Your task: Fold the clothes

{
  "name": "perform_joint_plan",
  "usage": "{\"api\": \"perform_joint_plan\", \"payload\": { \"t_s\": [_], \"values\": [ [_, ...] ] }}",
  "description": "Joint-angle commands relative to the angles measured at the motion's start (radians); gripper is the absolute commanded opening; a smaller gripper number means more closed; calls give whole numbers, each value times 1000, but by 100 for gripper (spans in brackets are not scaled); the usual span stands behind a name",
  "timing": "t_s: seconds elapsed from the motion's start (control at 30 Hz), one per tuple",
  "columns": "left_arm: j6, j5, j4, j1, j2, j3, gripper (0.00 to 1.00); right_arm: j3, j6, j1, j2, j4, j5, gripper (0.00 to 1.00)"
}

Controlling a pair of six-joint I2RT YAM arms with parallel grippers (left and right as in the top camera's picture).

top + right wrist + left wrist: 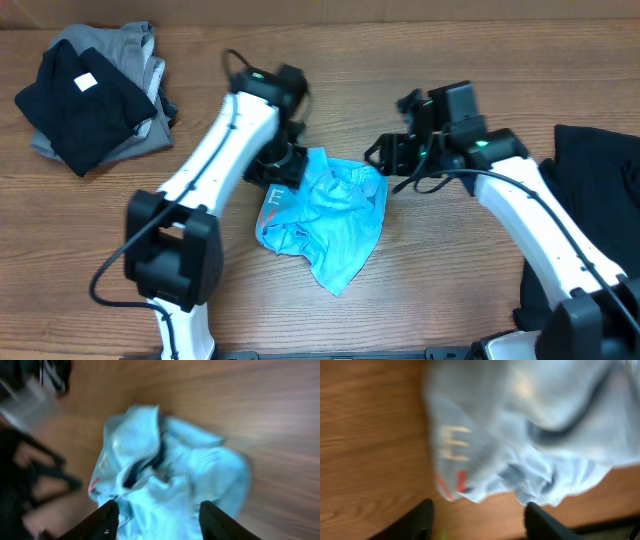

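A light blue T-shirt (325, 215) lies crumpled in the middle of the wooden table, with white and pink-red print at its left edge (452, 442). My left gripper (280, 165) hovers at the shirt's upper left corner. In the left wrist view this gripper (480, 520) is open, with bare wood between its fingers (422, 520) and the shirt's hem just beyond them. My right gripper (385, 155) is at the shirt's upper right corner. Seen from the right wrist, that gripper (159, 517) is open above the blue fabric (170, 475), and nothing is pinched.
A folded stack of black and grey shirts (90, 95) sits at the back left of the table. A black garment (600, 190) lies at the right edge, beside my right arm. Bare wood shows in front of the blue shirt.
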Motion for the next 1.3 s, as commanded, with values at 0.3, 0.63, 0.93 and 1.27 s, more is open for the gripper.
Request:
{"api": "perform_joint_plan", "payload": {
  "t_s": [0.3,0.63,0.93,1.27],
  "values": [
    [118,192,70,164,-33,20,64,20,-27,193,195,90,-44,37],
    [125,189,74,163,-33,20,65,22,-54,173,142,-251,254,9],
    [125,189,94,163,-33,19,70,31,35,158,137,-298,504,35],
    [125,192,150,162,-33,-58,73,52,-87,155,132,-75,146,53]
  ]
}}
